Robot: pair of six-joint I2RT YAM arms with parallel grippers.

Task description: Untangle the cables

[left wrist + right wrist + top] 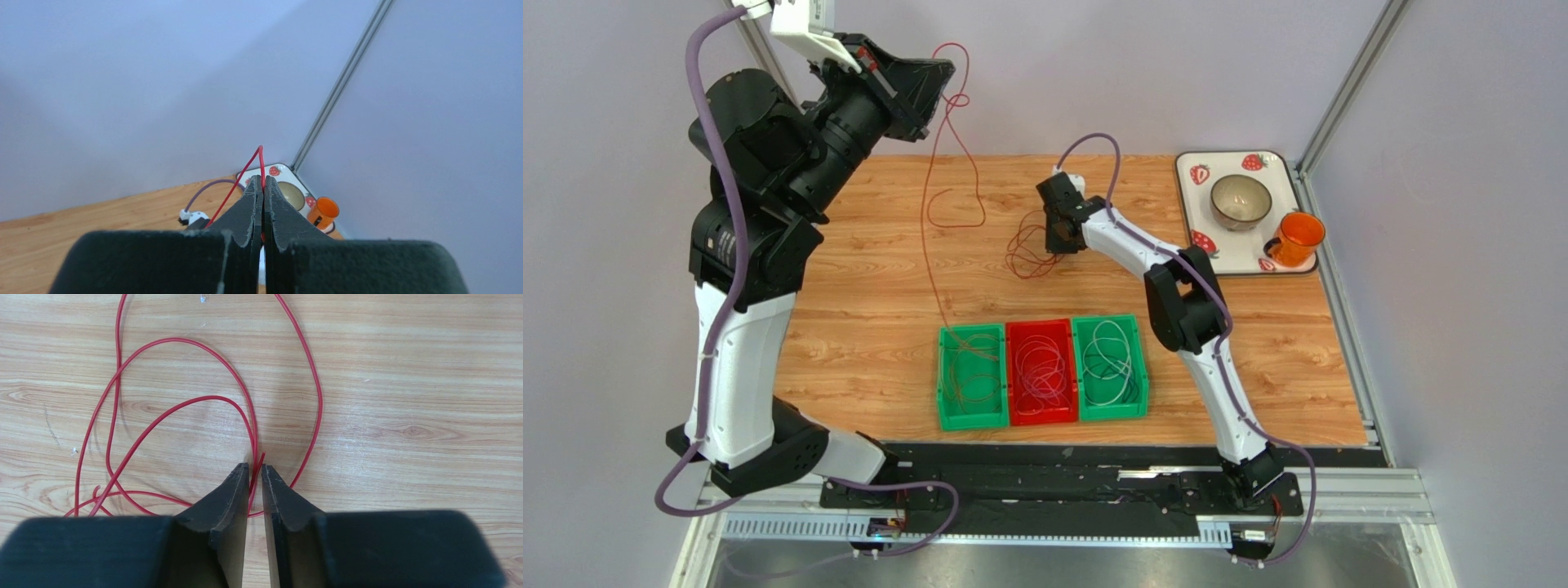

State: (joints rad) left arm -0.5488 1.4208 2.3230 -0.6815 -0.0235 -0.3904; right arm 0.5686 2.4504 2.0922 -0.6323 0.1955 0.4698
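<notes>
Left jaws: pinching the red cable [239, 180], lifted at upper left, likely to draw it free.
Right jaws: slightly parted around a red strand [320, 398] at the centre of the table [867, 282], seemingly to steady the tangle [1028, 251].

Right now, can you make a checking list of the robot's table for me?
Surface: light wooden tabletop, flat.
Job's things: thin red wire hanging from the left gripper; red wire tangle on the tabletop; coiled wires in three plastic bins, green, red, green.
Clutter: strawberry-patterned tray holding a grey bowl and an orange cup, far right corner.
Grippers: left gripper raised, shut on the hanging wire; right gripper low, jaws slightly apart around a tangle strand.
Cables: purple-grey hoses along both arms.
Surroundings: pale walls, metal corner rail.
</notes>
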